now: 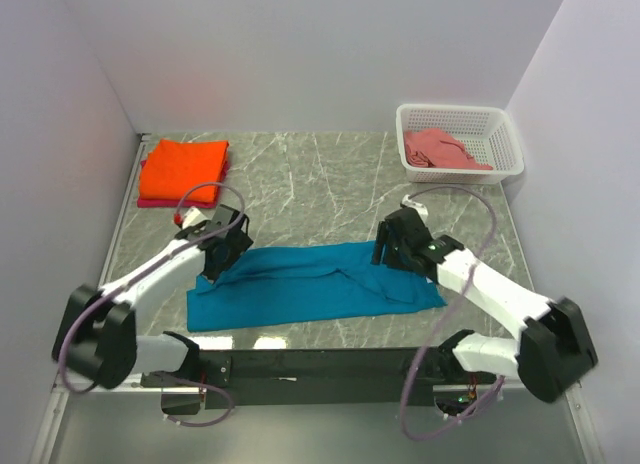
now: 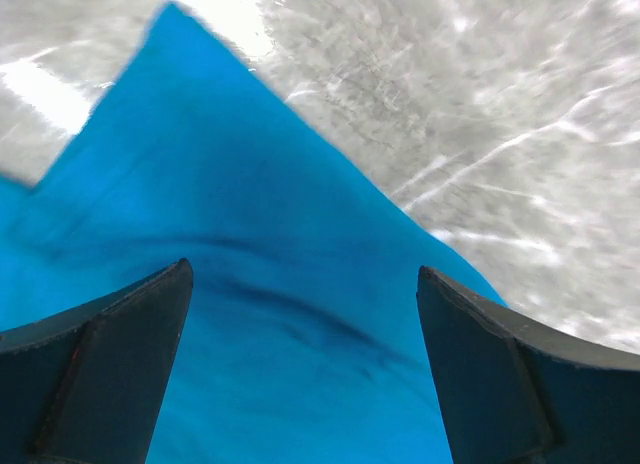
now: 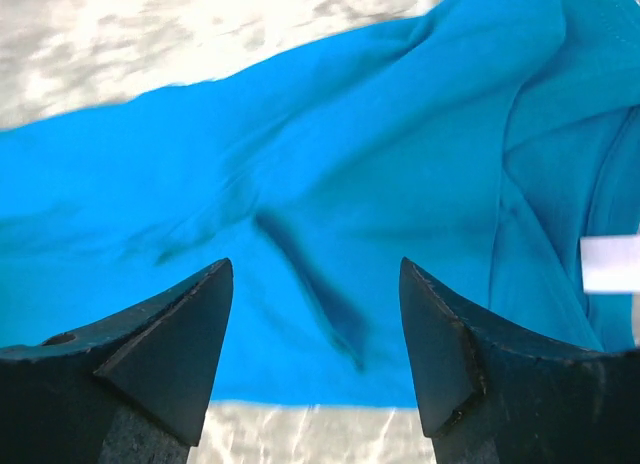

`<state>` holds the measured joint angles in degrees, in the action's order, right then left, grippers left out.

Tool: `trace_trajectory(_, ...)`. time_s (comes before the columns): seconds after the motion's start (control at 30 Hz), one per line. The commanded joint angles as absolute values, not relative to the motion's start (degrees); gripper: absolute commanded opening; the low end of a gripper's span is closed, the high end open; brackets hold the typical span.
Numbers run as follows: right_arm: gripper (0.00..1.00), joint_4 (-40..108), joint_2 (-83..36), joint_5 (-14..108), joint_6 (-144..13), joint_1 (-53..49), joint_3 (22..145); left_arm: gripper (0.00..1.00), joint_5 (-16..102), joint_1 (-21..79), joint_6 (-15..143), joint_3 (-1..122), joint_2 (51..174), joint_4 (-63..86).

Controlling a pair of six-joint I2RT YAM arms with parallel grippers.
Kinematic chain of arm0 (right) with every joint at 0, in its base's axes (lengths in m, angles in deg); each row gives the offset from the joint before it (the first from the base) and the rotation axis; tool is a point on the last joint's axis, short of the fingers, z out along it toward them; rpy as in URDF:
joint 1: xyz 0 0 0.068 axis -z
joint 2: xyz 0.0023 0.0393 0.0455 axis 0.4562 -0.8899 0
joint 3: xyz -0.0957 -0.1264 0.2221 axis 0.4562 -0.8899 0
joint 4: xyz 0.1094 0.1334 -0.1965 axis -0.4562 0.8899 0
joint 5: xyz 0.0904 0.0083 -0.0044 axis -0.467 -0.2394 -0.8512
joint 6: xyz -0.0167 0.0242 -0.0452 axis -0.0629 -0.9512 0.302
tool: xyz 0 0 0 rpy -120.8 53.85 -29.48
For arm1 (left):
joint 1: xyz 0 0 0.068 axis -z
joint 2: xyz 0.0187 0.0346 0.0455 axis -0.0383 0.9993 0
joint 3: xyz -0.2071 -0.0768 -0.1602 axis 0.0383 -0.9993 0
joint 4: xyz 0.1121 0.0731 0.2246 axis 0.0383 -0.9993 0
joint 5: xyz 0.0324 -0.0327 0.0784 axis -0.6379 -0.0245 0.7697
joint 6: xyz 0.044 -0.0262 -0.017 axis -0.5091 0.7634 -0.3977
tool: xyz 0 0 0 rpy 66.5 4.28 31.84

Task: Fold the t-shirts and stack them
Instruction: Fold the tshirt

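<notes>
The teal-blue t-shirt (image 1: 310,284) lies folded into a long strip across the near middle of the table. My left gripper (image 1: 222,252) is open over its left far corner; in the left wrist view the cloth (image 2: 250,284) fills the gap between the jaws. My right gripper (image 1: 392,252) is open over the strip's right far edge; the shirt (image 3: 330,184) lies under the jaws with a white label (image 3: 610,264) at the right. A folded orange t-shirt (image 1: 185,166) lies on a magenta one (image 1: 150,201) at the far left. A salmon-pink shirt (image 1: 440,149) lies in the basket.
The white lattice basket (image 1: 505,144) stands at the far right corner. White walls close the table on the left, back and right. The grey marble tabletop (image 1: 310,189) shows between the stack and the basket.
</notes>
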<state>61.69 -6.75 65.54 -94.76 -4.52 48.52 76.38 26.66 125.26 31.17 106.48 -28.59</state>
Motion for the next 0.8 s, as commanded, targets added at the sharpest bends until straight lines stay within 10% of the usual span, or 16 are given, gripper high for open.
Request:
trace_trajectory(0.0,0.74,57.7,-15.7,66.1,-93.9,-2.6,52.1,0.99,74.8,26.8,119.8,33.9,113.0,-24.2)
trace_trajectory(0.77,0.70,61.6,-58.9,57.9,-79.4,3.7,86.1,0.99,59.2,34.4,127.1,25.5,114.2,-25.5)
